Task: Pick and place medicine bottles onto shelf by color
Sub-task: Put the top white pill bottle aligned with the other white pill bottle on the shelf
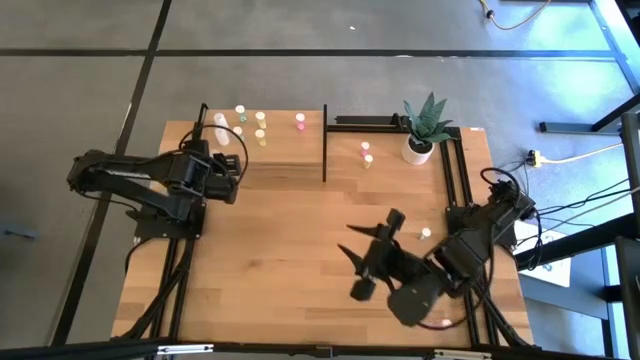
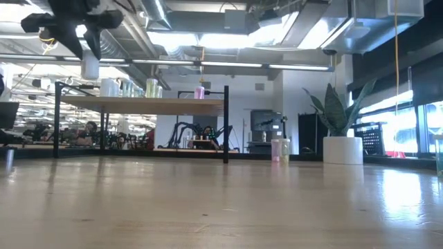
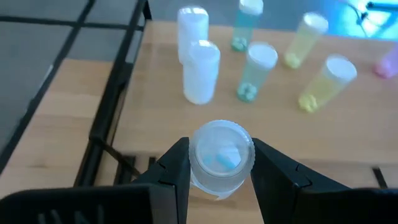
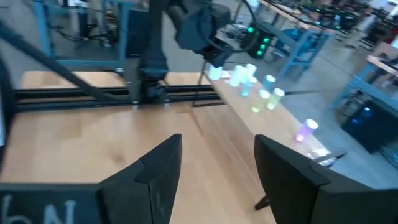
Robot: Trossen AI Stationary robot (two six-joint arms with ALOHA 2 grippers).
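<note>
**Q:** Where is the bottle, and which way does it have to go?

**A:** My left gripper (image 3: 219, 163) is closed partway around a small round translucent-plastic medicine bottle with a white cap (image 3: 221, 158), one dark finger on each side of it. I hold it tilted, long axis well off vertical, above the near stepped edge of the raised light-wood shelf with thin black posts (image 1: 285, 150). The two white-capped cylindrical bottles (image 3: 198, 62) already standing there lie straight ahead of my gripper, just beyond the edge. That is the relation the placing turns on: forward and down, I judge, to land beside them.

**Q:** And the other colours?

**A:** The green bottles (image 3: 252, 71) and yellow ones (image 3: 320, 84) stand farther along the same shelf, apart from the white pair. All are smooth, slim plastic cylinders that would tip easily if nudged.

**Q:** Which arm is nearer?

**A:** My left, by far. My right gripper (image 4: 214, 180) hangs with fingers partly open and nothing between them over the bare wooden bench (image 1: 280, 270), well away from the shelf.

**Q:** Surfaces?

**A:** Pale planked wood, matte and flat.
</note>
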